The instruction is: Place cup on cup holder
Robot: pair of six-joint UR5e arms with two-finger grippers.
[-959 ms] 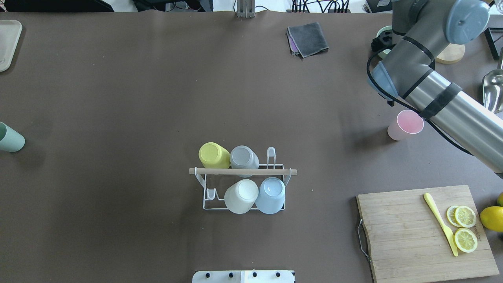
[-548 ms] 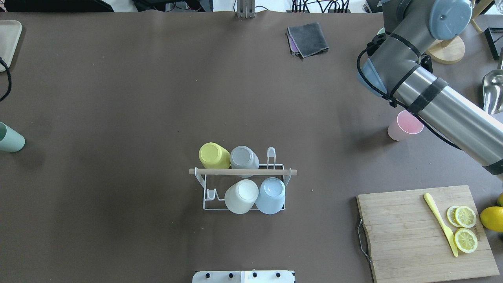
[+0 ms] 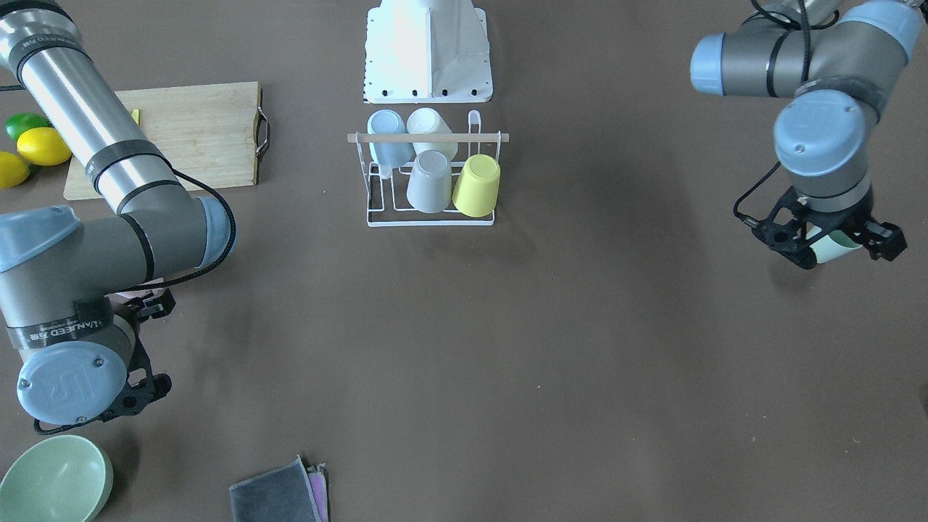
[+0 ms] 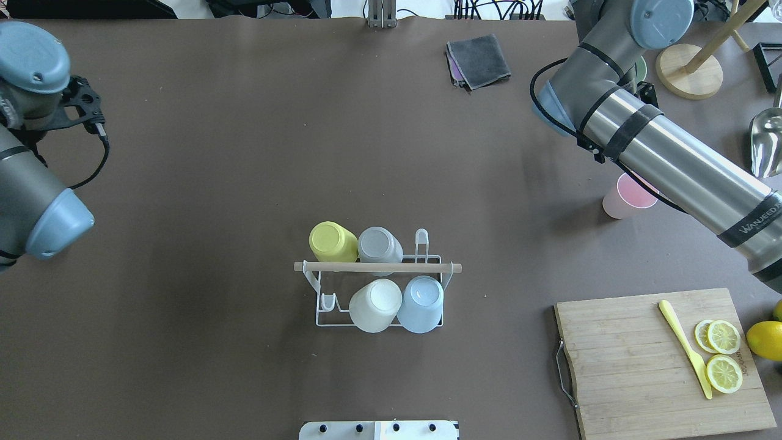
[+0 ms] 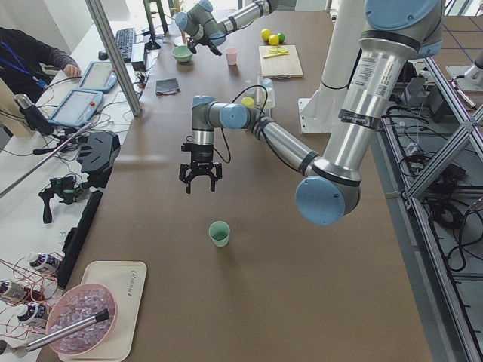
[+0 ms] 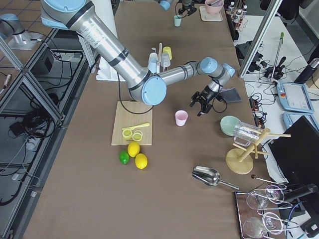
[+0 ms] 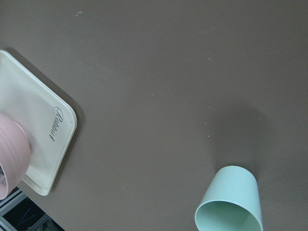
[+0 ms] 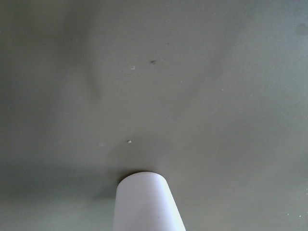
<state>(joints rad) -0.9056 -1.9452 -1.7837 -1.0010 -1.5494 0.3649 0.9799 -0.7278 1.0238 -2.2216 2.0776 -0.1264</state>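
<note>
Counting the cup holder [image 4: 377,267] first, we found four of its places filled: a yellow cup [image 4: 332,242] and a grey cup [image 4: 379,244] on the far row, a cream cup [image 4: 374,304] and a pale blue cup [image 4: 421,302] on the near row, all mouth down over the prongs. Two prongs stood bare, one at the far right [image 4: 421,241] and one at the near left [image 4: 328,301].

Two cups remained loose on the desk [image 4: 244,153], both upright, mouth up and well apart from the holder. We judged the task roughly two thirds done.

- Mint green cup [image 5: 219,233]: at the robot's left end of the desk. The left hand [image 5: 201,185] hung over the desk near it, fingers spread and gripping nothing. From across the desk the cup showed beneath that hand.
- Pink cup [image 4: 617,205]: on the robot's right side, partly under the right arm. The right hand [image 6: 198,108] hovered just beside it, fingers apart as far as we could make out, nothing in them.

Both cups were plain, smooth, tapered tumblers without handles. Neither had yet been grasped, lifted or turned over.
</note>
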